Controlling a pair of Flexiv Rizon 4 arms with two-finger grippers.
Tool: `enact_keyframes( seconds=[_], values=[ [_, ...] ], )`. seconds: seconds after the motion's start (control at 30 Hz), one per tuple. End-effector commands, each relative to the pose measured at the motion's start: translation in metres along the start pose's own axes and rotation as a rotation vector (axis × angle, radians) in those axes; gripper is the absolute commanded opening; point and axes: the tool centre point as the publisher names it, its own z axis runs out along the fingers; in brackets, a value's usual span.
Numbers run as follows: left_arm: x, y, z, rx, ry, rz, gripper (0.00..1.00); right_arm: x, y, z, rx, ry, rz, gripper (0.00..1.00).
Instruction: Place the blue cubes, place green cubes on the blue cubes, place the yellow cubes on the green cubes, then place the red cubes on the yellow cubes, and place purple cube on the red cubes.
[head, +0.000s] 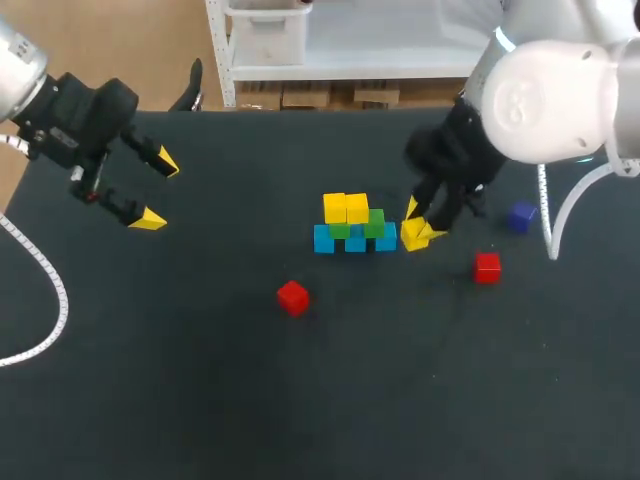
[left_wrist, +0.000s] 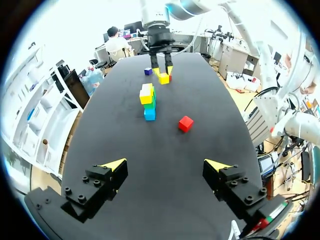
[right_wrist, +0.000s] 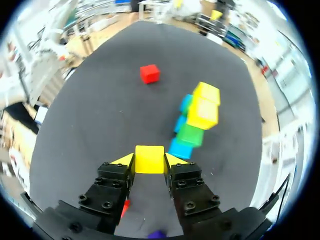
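Near the table's middle stands a stack: blue cubes (head: 355, 243) at the bottom, green cubes (head: 375, 222) on them, two yellow cubes (head: 346, 208) on top. My right gripper (head: 417, 232) is just right of the stack, raised over the table, shut on a third yellow cube (right_wrist: 149, 159). One red cube (head: 293, 297) lies in front of the stack, another red cube (head: 487, 267) to the right. The purple cube (head: 520, 216) lies further right. My left gripper (head: 155, 190) hangs open and empty at the far left, well away from the stack (left_wrist: 148, 100).
A white cable (head: 45, 290) curves over the table's left edge. My right arm's white cable (head: 560, 215) arches beside the purple cube. The dark table (head: 300, 400) has bare room in front and on the left.
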Motion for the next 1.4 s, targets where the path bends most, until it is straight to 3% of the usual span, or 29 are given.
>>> enact_keyframes(
  seconds=[0.03,0.37,0.97,1.4],
  values=[
    [0.001,-0.001,0.000,-0.002,-0.004,0.004,1.00,0.006,-0.001,-0.005,0.159,-0.041,0.169,0.00],
    [0.001,-0.001,0.000,-0.002,-0.004,0.004,1.00,0.007,-0.028,-0.022,0.245,-0.063,0.277,0.00],
    [0.001,-0.001,0.000,-0.002,-0.004,0.004,1.00,-0.010,-0.046,-0.029,0.195,-0.031,0.279,0.00],
    [0.001,-0.001,0.000,-0.002,-0.004,0.004,1.00,-0.020,-0.049,-0.015,0.155,0.014,0.240,0.00]
  ],
)
